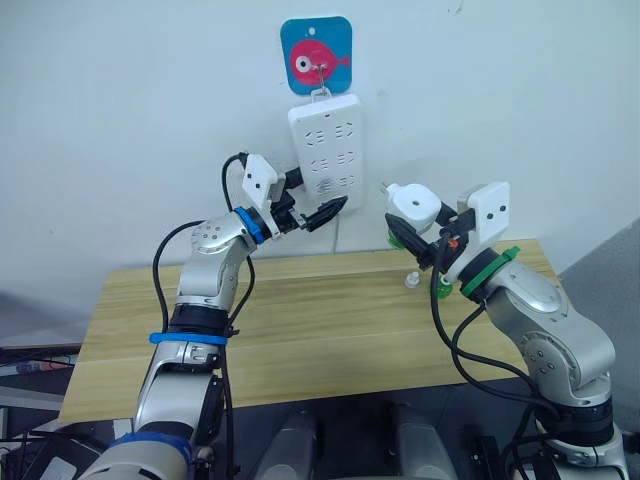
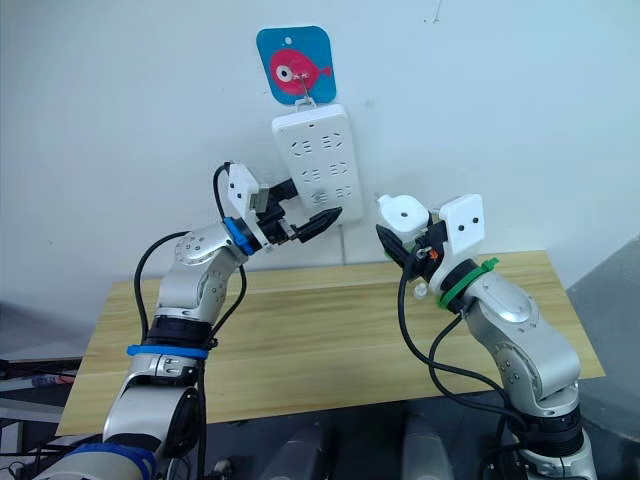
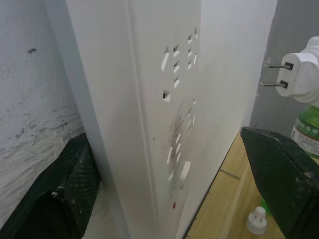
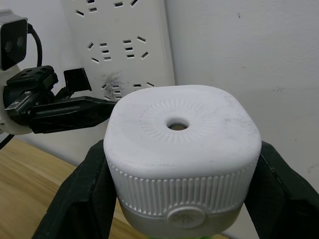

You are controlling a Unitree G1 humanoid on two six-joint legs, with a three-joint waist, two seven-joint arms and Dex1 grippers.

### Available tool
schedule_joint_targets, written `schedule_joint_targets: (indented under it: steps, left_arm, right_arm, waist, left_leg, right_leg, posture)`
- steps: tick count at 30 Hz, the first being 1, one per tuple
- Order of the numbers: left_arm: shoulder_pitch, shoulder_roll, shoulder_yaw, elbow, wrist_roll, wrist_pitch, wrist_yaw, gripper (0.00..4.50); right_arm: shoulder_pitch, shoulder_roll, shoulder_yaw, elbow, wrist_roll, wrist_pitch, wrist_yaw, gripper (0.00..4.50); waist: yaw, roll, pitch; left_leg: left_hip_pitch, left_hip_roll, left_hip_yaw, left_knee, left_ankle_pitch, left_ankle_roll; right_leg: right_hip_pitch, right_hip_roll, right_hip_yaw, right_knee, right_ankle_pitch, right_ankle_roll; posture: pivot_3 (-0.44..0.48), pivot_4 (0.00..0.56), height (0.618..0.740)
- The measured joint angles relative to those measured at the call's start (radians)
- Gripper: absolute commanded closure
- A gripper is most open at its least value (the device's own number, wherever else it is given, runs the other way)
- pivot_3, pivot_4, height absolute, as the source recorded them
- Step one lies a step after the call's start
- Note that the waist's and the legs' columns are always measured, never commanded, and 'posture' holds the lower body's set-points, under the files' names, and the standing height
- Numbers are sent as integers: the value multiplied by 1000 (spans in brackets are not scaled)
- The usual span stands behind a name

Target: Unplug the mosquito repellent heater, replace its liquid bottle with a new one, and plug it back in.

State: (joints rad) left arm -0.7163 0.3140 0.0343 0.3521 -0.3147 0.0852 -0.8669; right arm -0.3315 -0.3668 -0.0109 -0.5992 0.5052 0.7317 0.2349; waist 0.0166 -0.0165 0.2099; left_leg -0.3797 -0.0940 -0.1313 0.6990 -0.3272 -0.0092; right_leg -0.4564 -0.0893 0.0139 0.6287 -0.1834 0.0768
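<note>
A: Between the right gripper's [image 4: 182, 199] black fingers, what sits there?

B: The heater [image 1: 414, 205], clamped on both sides. It is white, rounded-square, with a ribbed rim and a radial pattern round a small dark centre hole. It is unplugged: its two metal prongs [image 3: 273, 74] point bare toward the strip [image 1: 325, 148], well apart from it, above the table's back edge.

A: Anything in it?

B: A green bottle [image 3: 308, 135] hangs under it, with a printed label.

A: And the left gripper [image 1: 325, 213]?

B: Spread wide, one finger at each side of the strip's lower end. Whether the fingers touch it, I cannot tell.

A: The strip itself?

B: Tall white plastic, rows of sockets, dark scuffs near the bottom. It hangs on the wall from a blue plate with a red fish [image 1: 316, 55].

A: On the table [image 1: 300, 320]?

B: Pale wood, with a small clear cap [image 1: 411, 279] near the back edge, below the heater.
</note>
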Motion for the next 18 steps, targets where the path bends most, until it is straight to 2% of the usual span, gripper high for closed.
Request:
schedule_joint_targets:
  steps: [7,12,18]
  left_arm:
    - [3,16,6,-48,-35,67,-21,3104]
    - [6,18,10,-65,-43,94,-22,3184]
    - [9,35,14,-86,-68,155,-33,3184]
  right_arm:
    - [-2,17,1,0,-12,1,-3,1516]
    - [-4,17,3,0,-15,1,1,1516]
    - [-19,-19,69,-4,-24,22,32,1516]
  waist:
    - [-1,0,0]
    - [-1,0,0]
    - [-5,0,0]
  left_leg:
    - [0,0,0,0,0,0]
    - [0,0,0,0,0,0]
    - [0,0,0,0,0,0]
  right_leg:
    - [0,0,0,0,0,0]
    - [0,0,0,0,0,0]
    - [0,0,0,0,0,0]
  posture:
    - [15,165,740]
    - [18,168,740]
    - [20,169,740]
